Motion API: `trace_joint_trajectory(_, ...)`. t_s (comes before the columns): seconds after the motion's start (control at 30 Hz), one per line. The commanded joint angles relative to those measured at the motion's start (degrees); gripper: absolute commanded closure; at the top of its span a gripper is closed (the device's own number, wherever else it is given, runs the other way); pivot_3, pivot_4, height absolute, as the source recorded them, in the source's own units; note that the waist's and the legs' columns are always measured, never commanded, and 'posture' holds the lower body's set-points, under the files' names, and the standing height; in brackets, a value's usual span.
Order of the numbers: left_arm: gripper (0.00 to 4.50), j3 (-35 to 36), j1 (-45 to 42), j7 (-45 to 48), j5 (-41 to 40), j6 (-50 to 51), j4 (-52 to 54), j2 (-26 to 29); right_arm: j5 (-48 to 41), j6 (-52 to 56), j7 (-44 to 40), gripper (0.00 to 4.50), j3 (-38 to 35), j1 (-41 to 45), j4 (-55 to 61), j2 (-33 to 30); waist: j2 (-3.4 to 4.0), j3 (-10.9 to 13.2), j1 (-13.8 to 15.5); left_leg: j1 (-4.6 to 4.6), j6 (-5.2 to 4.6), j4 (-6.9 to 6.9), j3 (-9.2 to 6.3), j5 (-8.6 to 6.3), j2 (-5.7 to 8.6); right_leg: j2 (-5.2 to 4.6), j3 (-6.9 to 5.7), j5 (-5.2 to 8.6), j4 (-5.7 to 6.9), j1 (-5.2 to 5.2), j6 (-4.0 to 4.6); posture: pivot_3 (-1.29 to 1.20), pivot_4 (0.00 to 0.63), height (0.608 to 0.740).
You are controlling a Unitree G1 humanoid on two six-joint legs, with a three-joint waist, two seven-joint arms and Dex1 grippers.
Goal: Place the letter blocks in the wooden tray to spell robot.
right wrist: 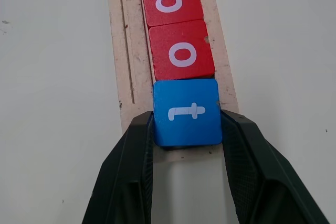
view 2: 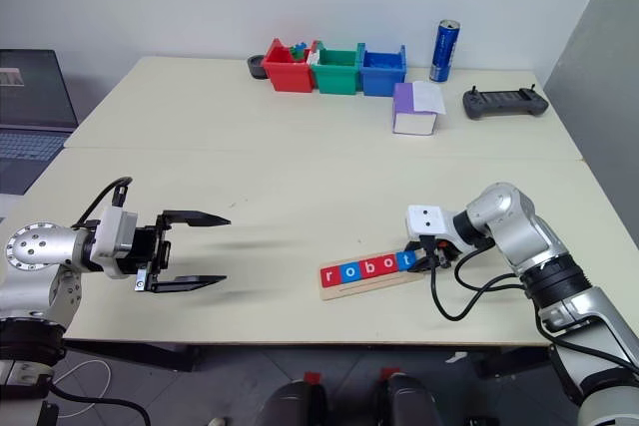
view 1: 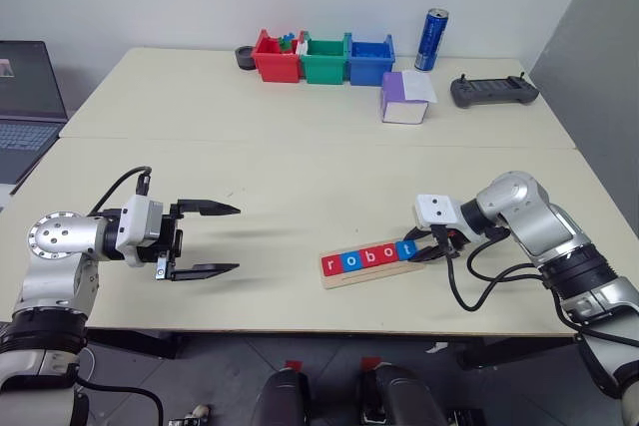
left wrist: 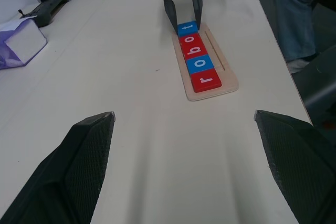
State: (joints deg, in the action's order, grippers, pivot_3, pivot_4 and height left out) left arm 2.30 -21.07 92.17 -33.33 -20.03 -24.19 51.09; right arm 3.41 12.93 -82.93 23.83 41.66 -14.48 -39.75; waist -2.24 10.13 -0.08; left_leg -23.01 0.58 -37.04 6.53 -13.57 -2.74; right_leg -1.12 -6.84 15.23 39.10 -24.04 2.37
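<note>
The wooden tray [view 1: 371,275] lies near the table's front edge, right of centre. Five letter blocks sit in it in a row reading r, o, b, o, t: red r [view 1: 332,263], blue o [view 1: 349,260], red b [view 1: 367,256], red o [view 1: 385,252], blue t [view 1: 403,248]. My right gripper [right wrist: 187,125] is shut on the blue t block [right wrist: 186,111] at the tray's right end, one finger on each side, with the block butted against the red o [right wrist: 181,50]. My left gripper [view 1: 237,238] hovers open and empty well to the left of the tray, pointing toward it.
Red [view 1: 274,59], green [view 1: 323,60] and blue [view 1: 369,60] bins stand at the back, with a blue can [view 1: 431,39], a purple-and-white box [view 1: 404,99] and a black controller [view 1: 493,91] to their right. A laptop [view 1: 25,107] sits at far left. A seated person's legs [left wrist: 294,9] show beyond the table's front edge.
</note>
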Motion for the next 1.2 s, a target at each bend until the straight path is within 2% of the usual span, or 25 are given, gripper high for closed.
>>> trace_joint_trajectory(0.03,0.0,1.67,-0.44,0.33,0.16,0.16,1.23,0.42,-0.29,-0.44,-1.04,3.04,-0.48,0.8,1.34,-0.65,0.0,0.0,0.0,0.0,0.0,0.0,0.0,0.0,0.0,0.0,0.0,0.0,0.0,0.0,0.0,0.0,0.15,0.74)
trace_joint_trajectory(0.2,0.0,1.58,-0.66,0.33,0.3,0.06,1.03,0.25,-0.06,-1.09,-0.94,3.04,-0.48,0.88,1.76,-0.39,0.0,0.0,0.0,0.0,0.0,0.0,0.0,0.0,0.0,0.0,0.0,0.0,0.0,0.0,0.0,0.0,0.15,0.74)
trace_joint_trajectory(0.5,0.0,1.68,-0.58,0.33,0.39,-0.02,0.81,0.45,-3.76,0.35,-2.2,0.05,-3.47,1.83,4.76,-0.92,0.0,0.0,0.0,0.0,0.0,0.0,0.0,0.0,0.0,0.0,0.0,0.0,0.0,0.0,0.0,0.0,0.15,0.74)
trace_joint_trajectory(0.8,0.0,1.25,-1.26,0.33,0.35,-0.17,0.13,0.69,-7.79,1.51,-1.61,0.05,-7.35,-0.94,7.32,-4.42,0.0,0.0,0.04,0.0,-0.01,0.0,-0.01,0.0,0.0,0.0,-0.01,0.0,-0.01,0.01,0.0,0.0,0.15,0.74)
trace_joint_trajectory(0.9,0.0,1.06,-1.54,0.33,0.37,-0.12,0.0,0.58,-9.15,2.28,-1.84,0.66,-7.62,-3.49,8.3,-4.52,-0.01,0.0,0.04,0.0,0.0,0.01,-0.01,0.0,-0.01,0.0,-0.02,0.0,-0.01,0.0,0.0,0.0,0.15,0.74)
trace_joint_trajectory(1.03,0.0,0.87,-1.84,0.33,0.46,-0.24,-0.29,0.65,-9.88,2.89,-1.14,1.97,-6.96,-6.4,10.42,-3.59,0.0,0.0,0.0,0.0,0.0,0.01,0.01,0.0,0.0,0.0,0.0,0.0,-0.01,0.0,0.0,0.0,0.15,0.74)
trace_joint_trajectory(1.2,0.0,1.08,-1.97,0.33,0.58,-0.15,-0.21,0.65,-9.08,2.36,0.84,3.77,-6.23,-6.98,7.58,-1.8,0.0,0.0,-0.01,0.02,0.0,0.0,-0.01,0.0,-0.01,0.01,-0.01,0.0,0.02,0.0,0.0,0.0,0.15,0.74)
